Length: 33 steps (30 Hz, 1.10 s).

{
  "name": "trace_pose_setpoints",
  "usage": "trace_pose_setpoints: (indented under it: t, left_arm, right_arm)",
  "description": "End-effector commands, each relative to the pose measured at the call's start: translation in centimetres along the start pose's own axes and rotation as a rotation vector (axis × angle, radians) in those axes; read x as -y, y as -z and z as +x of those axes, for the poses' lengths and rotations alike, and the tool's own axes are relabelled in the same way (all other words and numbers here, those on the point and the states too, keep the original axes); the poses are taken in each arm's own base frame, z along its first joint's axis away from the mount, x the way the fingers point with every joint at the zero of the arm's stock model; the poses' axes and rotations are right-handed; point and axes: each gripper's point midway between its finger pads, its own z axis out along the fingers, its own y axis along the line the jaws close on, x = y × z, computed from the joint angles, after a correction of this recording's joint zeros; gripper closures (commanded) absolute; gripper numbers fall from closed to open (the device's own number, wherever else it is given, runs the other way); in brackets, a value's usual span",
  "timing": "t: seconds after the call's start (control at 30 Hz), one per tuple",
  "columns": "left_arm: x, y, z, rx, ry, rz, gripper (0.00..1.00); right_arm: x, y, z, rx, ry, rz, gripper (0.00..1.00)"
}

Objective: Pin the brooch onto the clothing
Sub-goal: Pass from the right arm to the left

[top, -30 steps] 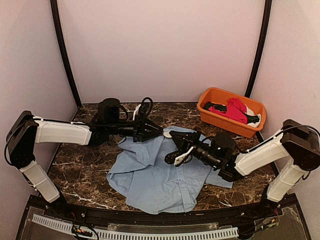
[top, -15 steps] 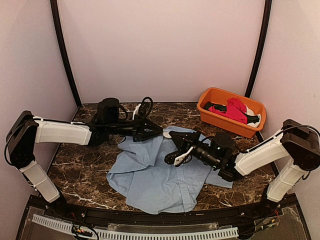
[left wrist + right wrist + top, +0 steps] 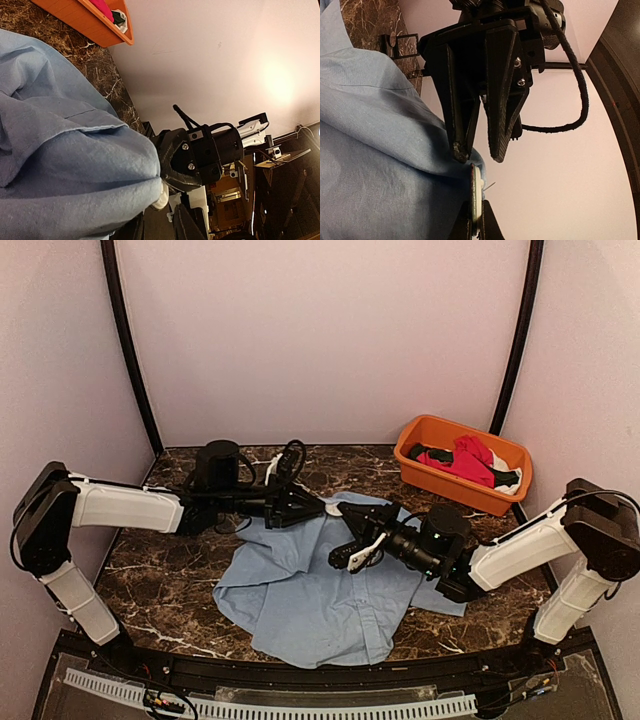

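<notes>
"Where's the brooch (image 3: 476, 194)?"

"Edge-on, I think it's that thin pale disc. The right gripper (image 3: 476, 212) has its fingers closed on it, tight against a raised fold of the blue shirt (image 3: 310, 600)."

"And the left gripper (image 3: 479, 152)?"

"It's facing the right one, fingers a little apart, one tip touching that same fold."

"The shirt itself?"

"Rumpled on the marble table (image 3: 150, 570), between both arms."

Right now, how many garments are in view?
2 clearly: the light blue shirt on the table, and a red garment in the orange bin at far right. Dark and white cloth beside it may be more.
</notes>
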Motion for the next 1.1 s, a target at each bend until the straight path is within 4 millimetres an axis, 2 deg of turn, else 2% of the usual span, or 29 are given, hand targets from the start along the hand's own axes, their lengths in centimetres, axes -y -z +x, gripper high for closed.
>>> trace_pose_setpoints:
  t: [0.0,0.27,0.63,0.8,1.07]
  left_arm:
    - [0.4,-0.3,-0.3,-0.009,-0.006,0.032,0.78]
    - [-0.5,-0.5,0.0,-0.018,0.010,0.017,0.79]
    - [0.5,-0.9,-0.8,-0.001,0.015,0.078,0.79]
    - [-0.3,-1.1,-0.3,-0.016,0.018,0.049,0.85]
    - [-0.7,-1.3,0.1,-0.026,0.028,0.040,0.85]
  right_arm:
    - [2.1,-0.3,-0.7,0.021,-0.005,0.066,1.00]
    - [2.0,-0.3,-0.9,0.025,-0.004,0.062,1.00]
    - [1.1,-0.2,-1.1,0.030,0.010,0.036,1.00]
    - [1.3,-0.2,-1.2,0.034,0.012,0.040,1.00]
    - [0.3,-0.3,-1.5,0.044,0.044,0.004,1.00]
